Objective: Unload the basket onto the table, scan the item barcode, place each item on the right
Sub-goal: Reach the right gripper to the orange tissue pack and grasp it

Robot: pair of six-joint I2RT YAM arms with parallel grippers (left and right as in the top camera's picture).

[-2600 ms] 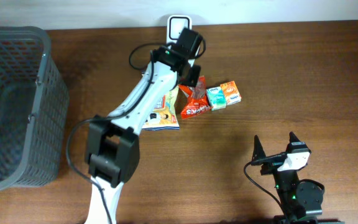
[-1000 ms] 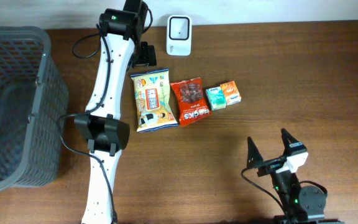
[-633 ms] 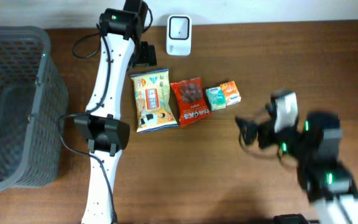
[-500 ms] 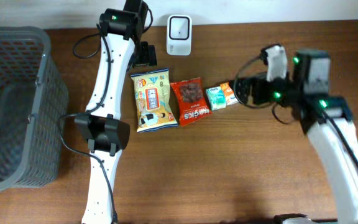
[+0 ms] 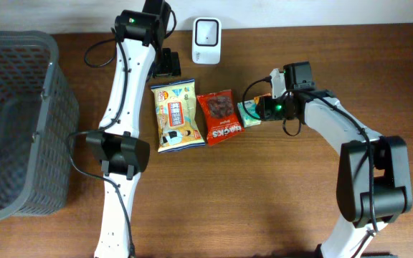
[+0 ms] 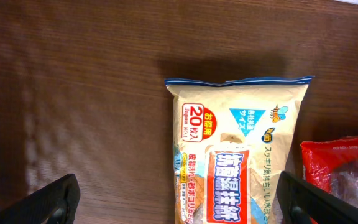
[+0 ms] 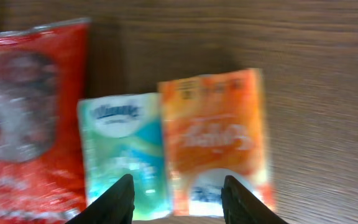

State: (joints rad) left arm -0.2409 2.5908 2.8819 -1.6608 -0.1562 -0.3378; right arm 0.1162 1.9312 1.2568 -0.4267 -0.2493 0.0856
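A row of items lies mid-table: a yellow bag of wet wipes, a red snack bag (image 5: 219, 117) and a green tissue pack (image 5: 248, 113). In the right wrist view an orange pack (image 7: 216, 134) lies beside the green tissue pack (image 7: 126, 155). My right gripper (image 5: 262, 108) hovers over these two packs, its jaws partly apart and holding nothing, one finger (image 7: 114, 199) above the green pack and the other above the orange. My left gripper (image 5: 167, 64) is wide open and empty at the back, above the yellow bag's (image 6: 241, 155) top edge. The white scanner (image 5: 206, 31) stands at the back edge.
A large grey mesh basket (image 5: 49, 93) fills the left end of the table. The left arm stretches from the front edge up to the back, left of the bags. The red snack bag (image 6: 344, 174) shows at the left wrist view's right edge.
My right arm swung from the front right corner up to the small packs, and its jaws narrowed. The left arm pulled back from the items earlier and has held still since.
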